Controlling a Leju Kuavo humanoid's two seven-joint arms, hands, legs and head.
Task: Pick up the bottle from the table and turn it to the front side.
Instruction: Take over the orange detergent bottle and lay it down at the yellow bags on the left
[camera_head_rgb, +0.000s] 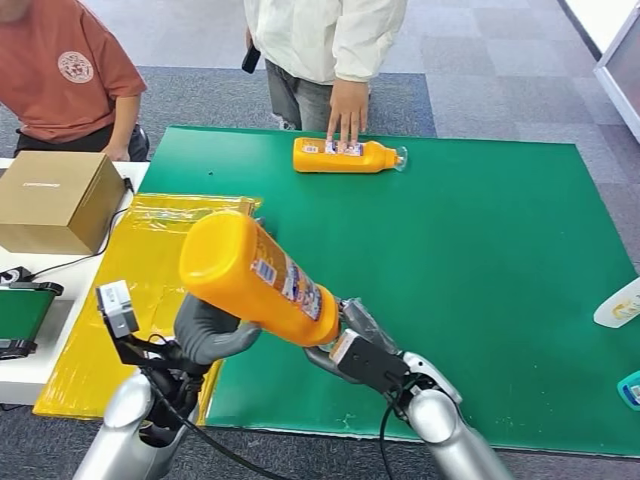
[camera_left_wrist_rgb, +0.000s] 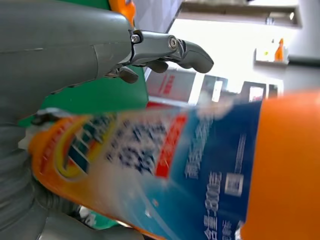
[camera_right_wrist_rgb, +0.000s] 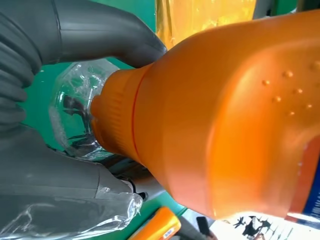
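Bottle held up between both robot hands

Bottle (camera_head_rgb: 256, 277) is off the tabletop (camera_head_rgb: 490, 250), lying nearly level with its base toward my left and raised, neck toward my right and lower. I see the left robot hand (camera_head_rgb: 207, 330) under the base end, its thick thumb curved against the bottle's underside; from the left wrist view the label faces that camera, and the fingers (camera_left_wrist_rgb: 181, 50) stretch out past the bottle, not touching it, so I cannot tell whether this hand grips or only props. The right robot hand (camera_head_rgb: 355, 345) closes around the neck and clear cap (camera_right_wrist_rgb: 75, 115), thumb on one side, fingers on the other.

Green mat covers the tabletop. A second bottle (camera_head_rgb: 346, 156) lies on its side at the far edge, with a person's hand (camera_head_rgb: 348, 112) resting on it. Yellow sheet (camera_head_rgb: 143, 290) lies on my left, and a cardboard box (camera_head_rgb: 56, 200) beside it. Another person sits behind the box. Grey carpet tiles cover the floor (camera_head_rgb: 483, 70).
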